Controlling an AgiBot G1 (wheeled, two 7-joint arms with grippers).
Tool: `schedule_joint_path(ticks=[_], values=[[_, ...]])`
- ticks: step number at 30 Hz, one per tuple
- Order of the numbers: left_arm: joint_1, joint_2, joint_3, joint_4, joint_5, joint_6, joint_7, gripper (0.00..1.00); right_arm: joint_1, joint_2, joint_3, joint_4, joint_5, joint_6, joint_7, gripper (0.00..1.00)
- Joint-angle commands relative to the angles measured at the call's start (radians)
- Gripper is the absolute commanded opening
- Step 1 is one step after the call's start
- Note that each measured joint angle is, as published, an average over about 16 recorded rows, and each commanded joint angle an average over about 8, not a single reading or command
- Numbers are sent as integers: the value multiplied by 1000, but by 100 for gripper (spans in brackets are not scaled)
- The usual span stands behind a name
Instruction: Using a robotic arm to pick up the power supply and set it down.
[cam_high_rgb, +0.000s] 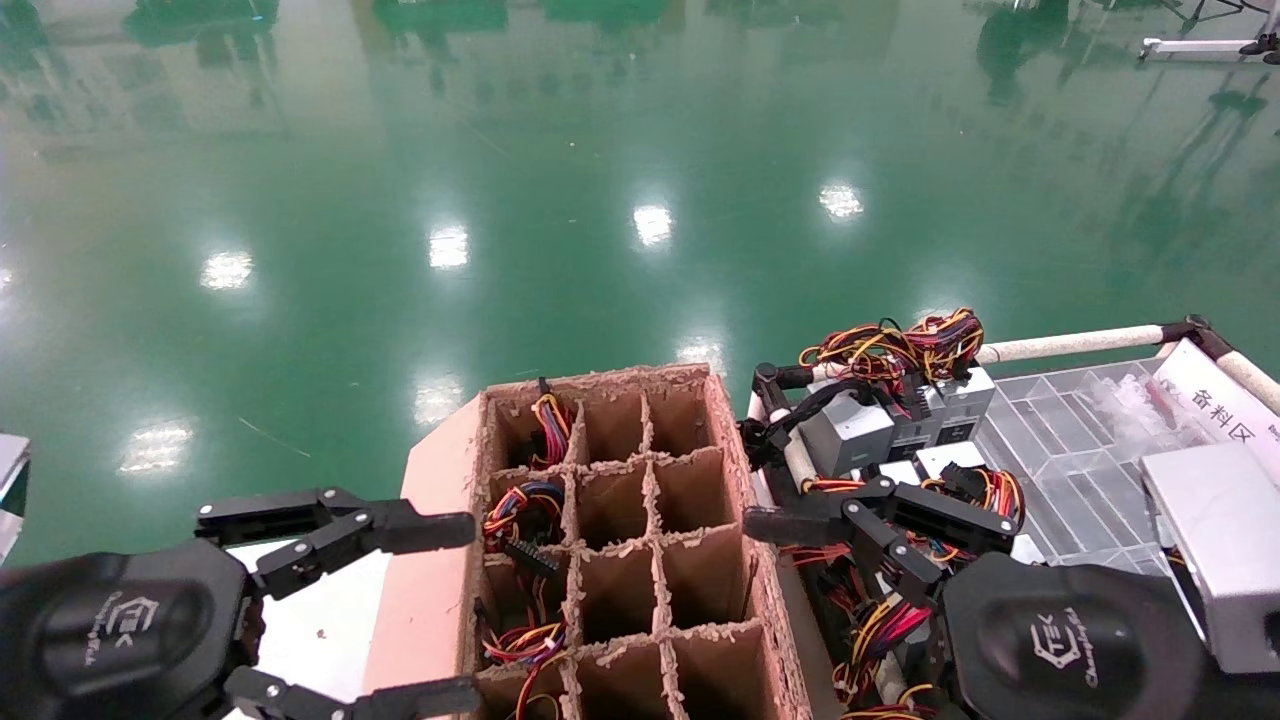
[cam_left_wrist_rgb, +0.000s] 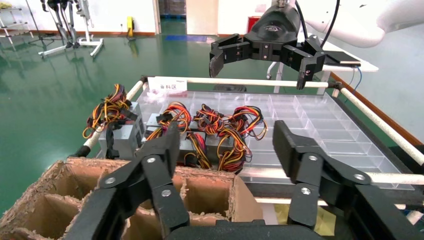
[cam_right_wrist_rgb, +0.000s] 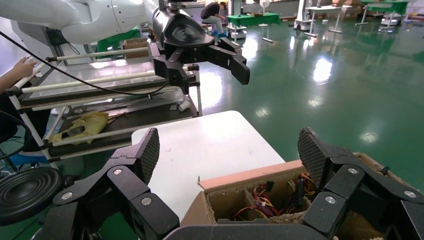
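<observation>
While both arms hang over the work, neither gripper grasps anything. Seen from the head camera, the right gripper (cam_high_rgb: 800, 545) hovers with its black fingers spread wide above the tangle of wires at the near edge of the clear tray (cam_high_rgb: 1075, 470), and no finger visibly touches a unit. Its rubbery, dimpled pads (cam_right_wrist_rgb: 312, 152) show plainly in the right wrist view, well apart from each other. On the other side, the left gripper (cam_high_rgb: 415, 610) is likewise spread wide, empty, hovering beside the left flap of the cardboard box (cam_high_rgb: 430, 560), over a white table (cam_high_rgb: 310, 625).

Several power supplies lie clustered at the left end of the tray: small silver-grey metal boxes (cam_high_rgb: 850, 425), each with a looped bundle of red, orange, yellow and black wires (cam_high_rgb: 900, 345). More of them sit down in the left column of the box, where only their coloured wires (cam_high_rgb: 520, 510) show.

That box is brown corrugated card with ragged, fuzzy edges, split by card dividers into a grid of square cells. By contrast, the tray is transparent moulded plastic with shallow rectangular compartments, framed by white tube rails (cam_high_rgb: 1070, 343) with black joints. Beneath everything lies a glossy green floor (cam_high_rgb: 500, 200).
</observation>
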Motion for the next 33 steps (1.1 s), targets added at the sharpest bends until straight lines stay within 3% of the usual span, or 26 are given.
schedule_joint_path(ticks=[1, 6, 12, 26, 33], values=[[0, 0, 0, 0, 0, 0, 0, 0, -5, 4, 3, 0, 6, -1, 1, 100], [0, 0, 0, 0, 0, 0, 0, 0, 52, -41, -33, -7, -72, 12, -9, 100], [0, 0, 0, 0, 0, 0, 0, 0, 194, -174, -117, -83, -216, 15, -36, 100], [0, 0, 0, 0, 0, 0, 0, 0, 491, -487, -292, -406, -559, 47, -270, 100], [0, 0, 0, 0, 0, 0, 0, 0, 576, -579, -326, -594, -636, 85, -373, 100]])
